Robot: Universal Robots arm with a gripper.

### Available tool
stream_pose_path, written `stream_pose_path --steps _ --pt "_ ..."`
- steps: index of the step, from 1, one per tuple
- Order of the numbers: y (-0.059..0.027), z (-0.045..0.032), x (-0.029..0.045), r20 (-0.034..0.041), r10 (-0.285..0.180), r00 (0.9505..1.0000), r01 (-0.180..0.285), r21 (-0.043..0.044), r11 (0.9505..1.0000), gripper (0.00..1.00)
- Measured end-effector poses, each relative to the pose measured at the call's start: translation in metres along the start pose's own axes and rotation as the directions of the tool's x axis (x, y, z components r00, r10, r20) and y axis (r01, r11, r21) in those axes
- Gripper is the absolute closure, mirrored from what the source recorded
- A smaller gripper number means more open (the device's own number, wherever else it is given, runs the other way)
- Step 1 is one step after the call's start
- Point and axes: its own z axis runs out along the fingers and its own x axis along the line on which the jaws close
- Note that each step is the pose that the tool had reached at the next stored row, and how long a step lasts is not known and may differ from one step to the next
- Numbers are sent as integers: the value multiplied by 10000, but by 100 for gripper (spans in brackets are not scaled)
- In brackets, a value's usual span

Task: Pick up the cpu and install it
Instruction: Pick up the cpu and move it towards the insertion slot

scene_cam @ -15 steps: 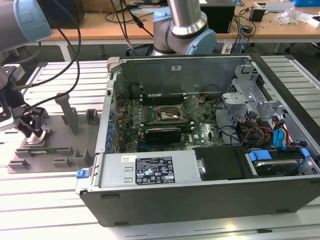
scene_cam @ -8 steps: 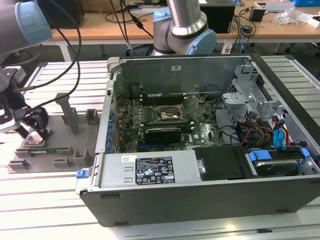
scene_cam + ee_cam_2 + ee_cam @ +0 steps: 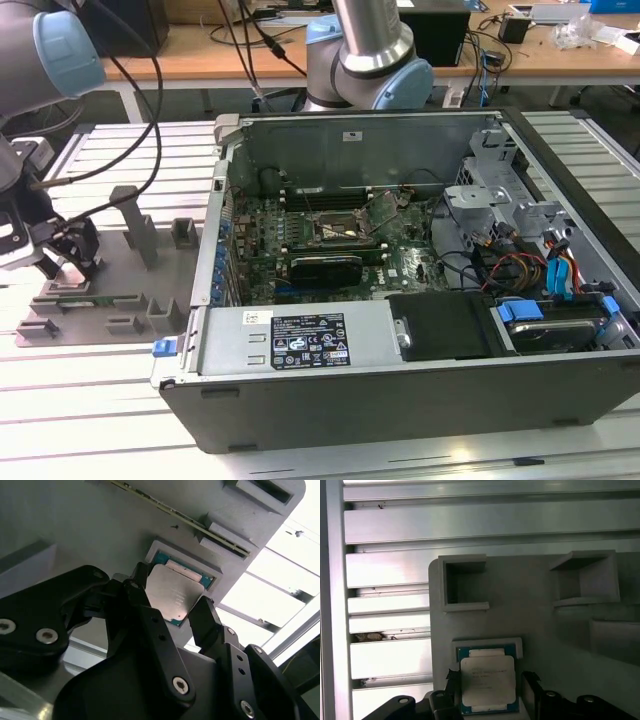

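Observation:
The cpu (image 3: 170, 592) (image 3: 486, 680) is a flat square chip with a shiny silver top and a teal rim. It sits at a shallow square recess of the grey moulded tray (image 3: 120, 300) (image 3: 540, 625). My gripper (image 3: 70, 262) (image 3: 171, 594) (image 3: 488, 681) is low over the tray at the exterior view's left. Its two black fingers (image 3: 205, 617) stand at opposite edges of the chip, part open around it. In the open computer case (image 3: 400, 380), the motherboard's bare socket (image 3: 335, 228) lies at the centre.
The tray has upright posts (image 3: 135, 225) and box-shaped pockets (image 3: 465, 582) around the gripper. It lies on a ribbed aluminium table (image 3: 100, 420). The case's walls, drive cage (image 3: 490, 190) and cables (image 3: 520, 270) surround the motherboard. A second arm's base (image 3: 365, 60) stands behind the case.

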Motion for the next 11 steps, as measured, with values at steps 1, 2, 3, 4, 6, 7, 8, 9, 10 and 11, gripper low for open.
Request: stream_pose_path --steps 1,2,3,4,6,7,8,9,10,11 --pt "0 3 1 0 -3 10000 3 -6 10000 40" --pt "0 6 2 -1 -6 10000 6 -11 10000 40" --pt "0 9 4 -1 -7 10000 7 -16 10000 40" --pt "1 11 7 -2 -7 10000 7 -22 10000 40" --pt "1 19 16 -2 -12 10000 12 -35 10000 40" --pt "1 22 19 -3 -14 10000 14 -39 10000 40" --pt "2 27 21 -3 -16 10000 16 -46 10000 40" --pt "2 29 23 -5 -17 10000 17 -48 10000 40" --pt "3 32 24 -7 -17 10000 17 -48 10000 40" --pt "2 36 25 -7 -18 10000 18 -47 10000 40"
